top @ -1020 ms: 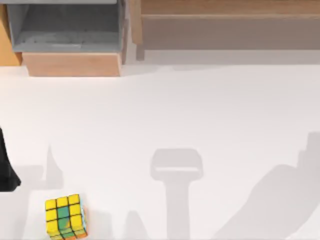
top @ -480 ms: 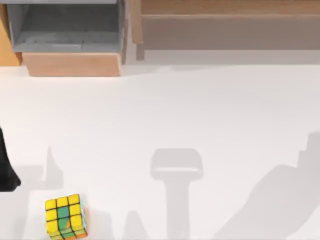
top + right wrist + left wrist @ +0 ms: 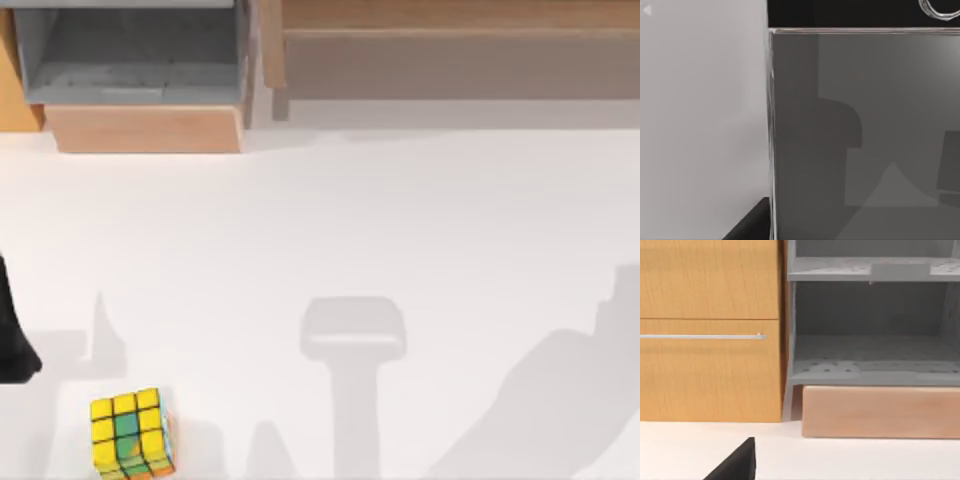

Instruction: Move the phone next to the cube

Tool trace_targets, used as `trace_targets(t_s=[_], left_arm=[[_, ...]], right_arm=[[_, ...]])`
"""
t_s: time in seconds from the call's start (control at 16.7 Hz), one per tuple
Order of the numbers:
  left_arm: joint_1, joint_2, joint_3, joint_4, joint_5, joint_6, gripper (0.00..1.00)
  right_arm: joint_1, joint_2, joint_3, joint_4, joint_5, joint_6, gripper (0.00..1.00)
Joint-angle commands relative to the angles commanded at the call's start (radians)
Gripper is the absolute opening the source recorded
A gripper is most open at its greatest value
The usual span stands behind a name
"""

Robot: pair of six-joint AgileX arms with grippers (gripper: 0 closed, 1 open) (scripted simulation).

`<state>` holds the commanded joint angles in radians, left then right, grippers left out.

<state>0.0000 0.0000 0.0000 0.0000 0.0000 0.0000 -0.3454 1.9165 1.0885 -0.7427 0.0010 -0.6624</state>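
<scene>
The cube, yellow on top with teal centre squares and orange on its side, sits on the white table near the front left corner. A black part of my left arm shows at the table's left edge, a little behind the cube and apart from it. A dark tip of my left gripper points toward the cabinet. Very close in the right wrist view is a flat grey slab with a bright edge, a black band and a silver ring, which looks like the phone. A dark part of my right gripper sits beside its edge.
At the back left stands an orange wooden cabinet with a thin metal handle. Beside it is a grey open shelf unit above a light wooden block. A long wooden shelf runs along the back right.
</scene>
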Motion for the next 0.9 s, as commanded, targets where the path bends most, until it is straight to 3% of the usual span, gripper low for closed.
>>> trace_targets(t_s=[0.9], left_arm=[[0.0,0.0,0.0,0.0,0.0,0.0,1.0]], right_arm=[[0.008,-0.059,0.047,-0.088,-0.006,0.013,0.0]])
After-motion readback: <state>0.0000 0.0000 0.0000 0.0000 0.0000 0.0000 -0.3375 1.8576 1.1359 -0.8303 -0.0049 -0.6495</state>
